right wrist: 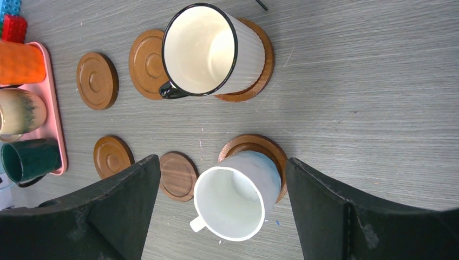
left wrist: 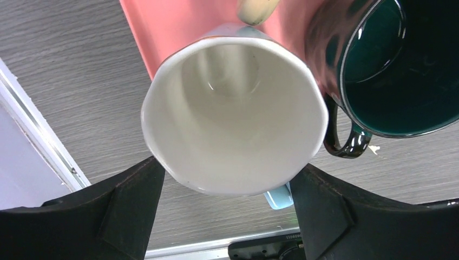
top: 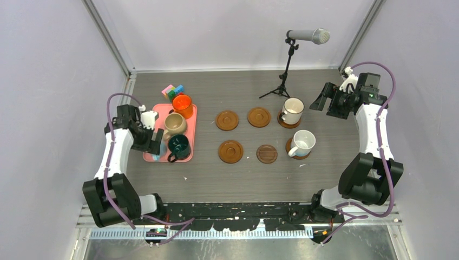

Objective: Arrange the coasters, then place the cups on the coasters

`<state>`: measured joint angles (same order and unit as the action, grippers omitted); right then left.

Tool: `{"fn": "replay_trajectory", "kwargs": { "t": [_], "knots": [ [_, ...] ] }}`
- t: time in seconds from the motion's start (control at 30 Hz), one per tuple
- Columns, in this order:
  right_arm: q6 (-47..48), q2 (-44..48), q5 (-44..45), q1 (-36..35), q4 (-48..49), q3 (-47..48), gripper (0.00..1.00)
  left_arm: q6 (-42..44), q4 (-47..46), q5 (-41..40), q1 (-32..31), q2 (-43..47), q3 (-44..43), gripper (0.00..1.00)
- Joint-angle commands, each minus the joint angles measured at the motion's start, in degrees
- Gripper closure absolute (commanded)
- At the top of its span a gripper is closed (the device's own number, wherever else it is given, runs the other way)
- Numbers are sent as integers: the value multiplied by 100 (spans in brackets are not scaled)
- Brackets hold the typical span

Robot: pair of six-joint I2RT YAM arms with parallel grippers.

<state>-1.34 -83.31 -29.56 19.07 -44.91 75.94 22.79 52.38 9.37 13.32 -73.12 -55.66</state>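
left pincer (left wrist: 228, 168) straddles a light blue mug (left wrist: 233, 114) with a white inside. one black finger (left wrist: 124, 211) sits at each side of the rim, but whether they are clenched on the mug or only bracket it i cannot tell. the mug is at the near left corner of the pink tray (left wrist: 162, 27), just beside the dark green mug (left wrist: 400, 65). the left arm (top: 111, 157) rises from its base, runs forward along the table's left side, and its wrist turns in toward the tray.

right pincer (right wrist: 222, 161) is released, its fingers spread wide with nothing between them. the right arm (top: 373, 135) folds at the elbow near its base and reaches away along the right side. its wrist bends left, to the right of the ribbed cream mug (top: 293, 110).

six coasters lie in two rows of three on the grey table (top: 325, 179). the cream mug stands on the far right coaster (right wrist: 260, 70) and a white mug (top: 302, 143) on the near right one (right wrist: 270, 151). the other four coasters (top: 227, 120) are bare. an orange mug (top: 182, 105) and a beige mug (top: 174, 124) stand on the tray. toy blocks (top: 173, 90) lie just behind it.
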Motion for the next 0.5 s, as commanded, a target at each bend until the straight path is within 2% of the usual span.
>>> {"fn": "replay_trajectory", "kwargs": {
  "t": [0.0, 0.07, 0.17, 0.3, 0.47],
  "knots": [
    [76, 49, -84, -35, 69, 49, 11, 229, -407, -197, 125, 210, 92, 10],
    [79, 51, -76, -30, 70, 37, 11, 233, -369, -166, 235, 182, 85, 7],
    [84, 65, -76, -33, 70, 37, 11, 251, -275, -13, 407, 141, 58, 10],
    [87, 63, -76, -30, 70, 31, 11, 325, -297, 216, 654, 152, 75, 19],
    [76, 60, -76, -30, 70, 38, 11, 490, -227, 513, 740, 90, 86, 36]
  ]
}}
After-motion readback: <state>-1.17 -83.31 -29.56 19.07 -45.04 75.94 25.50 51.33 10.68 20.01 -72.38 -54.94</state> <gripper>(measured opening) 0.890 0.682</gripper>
